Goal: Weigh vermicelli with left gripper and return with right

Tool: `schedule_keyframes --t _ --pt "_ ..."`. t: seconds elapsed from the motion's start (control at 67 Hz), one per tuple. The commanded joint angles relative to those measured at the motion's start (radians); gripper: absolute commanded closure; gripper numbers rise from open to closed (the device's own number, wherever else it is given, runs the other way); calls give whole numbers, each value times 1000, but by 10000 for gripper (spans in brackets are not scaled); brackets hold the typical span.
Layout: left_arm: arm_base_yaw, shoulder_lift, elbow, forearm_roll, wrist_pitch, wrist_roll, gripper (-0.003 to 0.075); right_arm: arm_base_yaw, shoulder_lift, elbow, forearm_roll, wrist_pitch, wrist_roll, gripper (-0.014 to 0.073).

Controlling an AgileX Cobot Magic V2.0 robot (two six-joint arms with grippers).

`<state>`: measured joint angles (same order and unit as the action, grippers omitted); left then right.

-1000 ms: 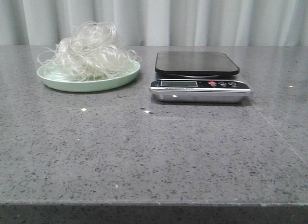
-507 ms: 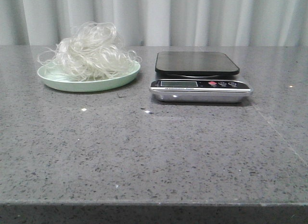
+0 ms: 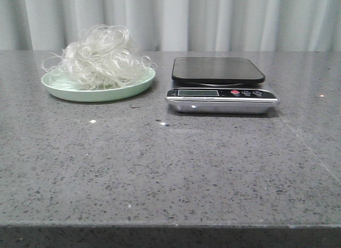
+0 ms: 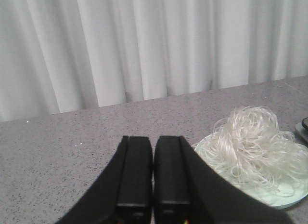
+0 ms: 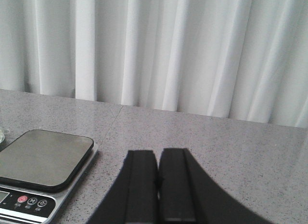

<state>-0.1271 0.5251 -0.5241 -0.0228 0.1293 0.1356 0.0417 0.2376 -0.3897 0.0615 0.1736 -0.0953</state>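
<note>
The vermicelli (image 3: pixel 100 57), a fluffy mound of whitish curly strands, lies on a pale green plate (image 3: pixel 80 93) at the back left of the table. It also shows in the left wrist view (image 4: pixel 252 147) on the plate (image 4: pixel 288 201). A kitchen scale (image 3: pixel 219 82) with a black platform stands right of the plate, its platform bare; it also shows in the right wrist view (image 5: pixel 41 161). My left gripper (image 4: pixel 153 139) is shut and empty, short of the plate. My right gripper (image 5: pixel 158 152) is shut and empty, beside the scale. Neither arm shows in the front view.
The table is grey speckled stone (image 3: pixel 170 168) with a front edge near the bottom of the front view. A white curtain (image 3: pixel 213 18) hangs behind the table.
</note>
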Motion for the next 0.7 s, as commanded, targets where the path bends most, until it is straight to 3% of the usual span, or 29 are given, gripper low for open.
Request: schedule_keyframes --t 0.0,0.687 --pt "0 2 -30 -9 -88 -1 584 -4 7 -26 -9 -65 -10 443" --pt "0 2 -23 -9 -76 -1 584 -4 7 -26 -9 -65 -10 443"
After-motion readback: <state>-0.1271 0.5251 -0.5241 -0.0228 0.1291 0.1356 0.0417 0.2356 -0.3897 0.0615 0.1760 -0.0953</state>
